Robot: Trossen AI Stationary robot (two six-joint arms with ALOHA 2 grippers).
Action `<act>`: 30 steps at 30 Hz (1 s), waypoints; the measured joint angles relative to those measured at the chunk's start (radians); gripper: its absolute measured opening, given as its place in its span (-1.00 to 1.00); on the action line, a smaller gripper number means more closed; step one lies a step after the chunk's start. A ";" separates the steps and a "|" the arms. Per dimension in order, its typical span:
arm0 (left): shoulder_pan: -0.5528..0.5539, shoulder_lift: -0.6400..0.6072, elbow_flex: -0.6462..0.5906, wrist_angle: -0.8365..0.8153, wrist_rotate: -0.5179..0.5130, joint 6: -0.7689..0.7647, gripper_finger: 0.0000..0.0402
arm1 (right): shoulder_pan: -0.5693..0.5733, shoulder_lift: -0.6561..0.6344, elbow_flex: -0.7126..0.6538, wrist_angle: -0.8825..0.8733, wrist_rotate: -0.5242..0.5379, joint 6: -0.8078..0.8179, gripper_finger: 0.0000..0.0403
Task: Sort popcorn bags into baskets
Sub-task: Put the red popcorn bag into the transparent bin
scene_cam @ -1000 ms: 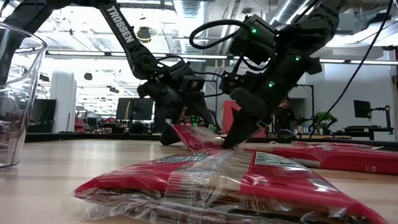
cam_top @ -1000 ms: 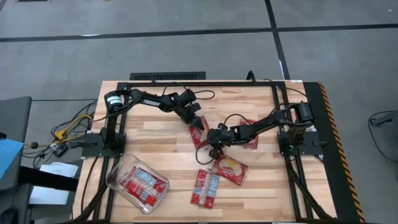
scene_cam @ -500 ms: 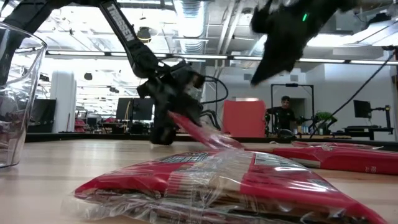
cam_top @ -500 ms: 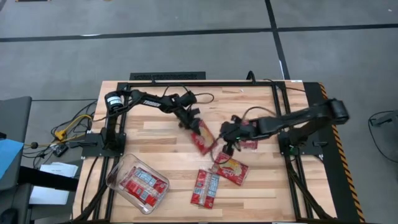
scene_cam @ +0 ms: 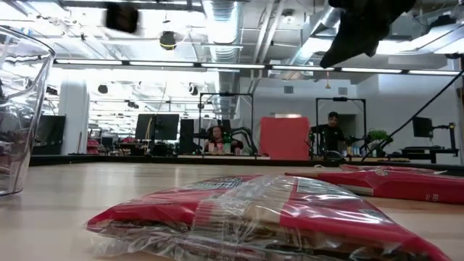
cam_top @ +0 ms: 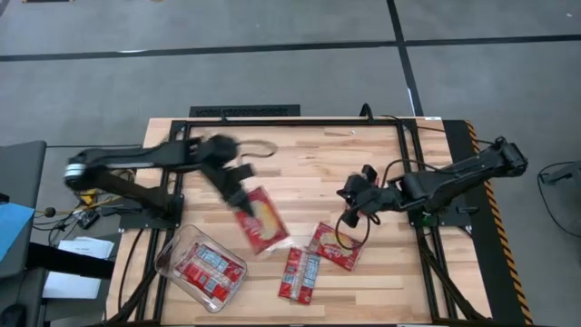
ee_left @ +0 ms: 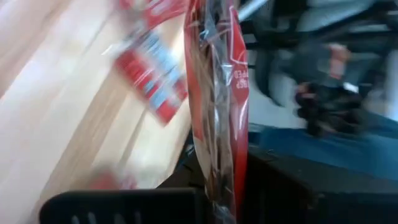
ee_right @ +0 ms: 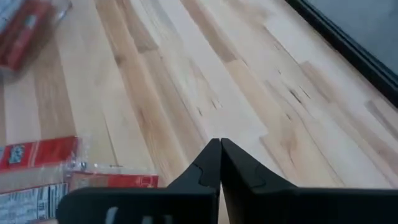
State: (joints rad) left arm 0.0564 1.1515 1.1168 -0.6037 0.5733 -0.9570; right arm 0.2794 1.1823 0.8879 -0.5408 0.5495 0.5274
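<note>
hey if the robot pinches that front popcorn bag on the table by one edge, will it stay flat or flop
Probably it stays fairly flat. The bag is wrapped in loose, crinkled clear film, but the pack looks fairly stiff rather than floppy. The bag held by the left gripper sticks out straight, which suggests fair stiffness and low weight. That glossy film may also slip in a shallow pinch.

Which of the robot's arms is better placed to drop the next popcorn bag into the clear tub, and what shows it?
Left. The left gripper already holds a popcorn bag in the air, near the clear tub. The right gripper is shut and empty, farther from the tub.
</note>
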 joint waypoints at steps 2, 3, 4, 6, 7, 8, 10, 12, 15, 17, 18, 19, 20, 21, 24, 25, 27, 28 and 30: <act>-0.125 -0.104 0.000 -0.101 -0.181 -0.102 -0.90 | 0.002 0.029 0.001 0.019 -0.001 0.000 -0.87; -0.195 -0.152 -0.002 -0.135 -0.281 -0.166 -0.90 | 0.002 0.044 0.001 0.015 -0.006 0.000 -0.89; -0.270 -0.195 -0.008 -0.156 -0.387 -0.238 -0.90 | 0.002 0.062 0.000 0.023 -0.016 0.000 -0.90; -0.428 -0.266 -0.033 -0.177 -0.599 -0.382 -0.90 | 0.001 0.094 0.000 0.057 -0.037 0.003 -0.92; -0.510 -0.292 -0.050 -0.177 -0.694 -0.454 -0.90 | 0.000 0.106 0.000 0.060 -0.047 0.004 -0.92; -0.589 -0.313 -0.072 -0.175 -0.781 -0.520 -0.90 | 0.000 0.122 0.000 0.087 -0.056 0.005 -0.92; -0.740 -0.335 -0.120 -0.175 -0.913 -0.643 -0.90 | 0.001 0.151 0.001 0.125 -0.078 0.007 -0.89; -0.864 -0.334 -0.176 -0.171 -1.000 -0.769 -0.90 | 0.002 0.171 0.000 0.156 -0.089 0.016 -0.85; -1.006 -0.309 -0.270 -0.116 -1.081 -0.917 -0.90 | 0.003 0.192 0.001 0.184 -0.107 0.041 -0.83; -1.066 -0.292 -0.328 -0.043 -1.123 -0.984 -0.90 | 0.011 0.202 0.001 0.195 -0.106 0.056 -0.85; -1.089 -0.285 -0.354 -0.016 -1.128 -1.005 -0.90 | 0.013 0.202 0.001 0.189 -0.106 0.057 -0.86; -1.108 -0.277 -0.380 0.007 -1.128 -1.024 -0.90 | 0.016 0.201 0.001 0.191 -0.106 0.059 -0.87; -1.126 -0.269 -0.402 0.023 -1.128 -1.041 -0.90 | 0.019 0.201 0.001 0.194 -0.106 0.061 -0.89; -1.139 -0.263 -0.421 0.042 -1.127 -1.052 -0.90 | 0.023 0.201 0.001 0.191 -0.106 0.065 -0.90; -1.167 -0.247 -0.466 0.101 -1.106 -1.080 -0.90 | 0.023 0.197 0.001 0.188 -0.107 0.077 -0.92; -1.174 -0.240 -0.475 0.101 -1.098 -1.096 -0.90 | 0.023 0.196 0.001 0.190 -0.106 0.080 -0.92; -1.179 -0.230 -0.491 0.091 -1.083 -1.115 -0.88 | 0.023 0.196 0.001 0.188 -0.106 0.092 -0.89; -1.180 -0.226 -0.500 0.093 -1.078 -1.117 -0.85 | 0.022 0.196 0.001 0.187 -0.106 0.094 -0.87; -1.177 -0.218 -0.514 0.088 -1.076 -1.117 -0.75 | 0.021 0.196 0.001 0.188 -0.106 0.095 -0.83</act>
State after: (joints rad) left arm -1.1207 0.9330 0.6024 -0.5153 -0.5024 -2.0739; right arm 0.3006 1.3781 0.8890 -0.3524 0.4433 0.6220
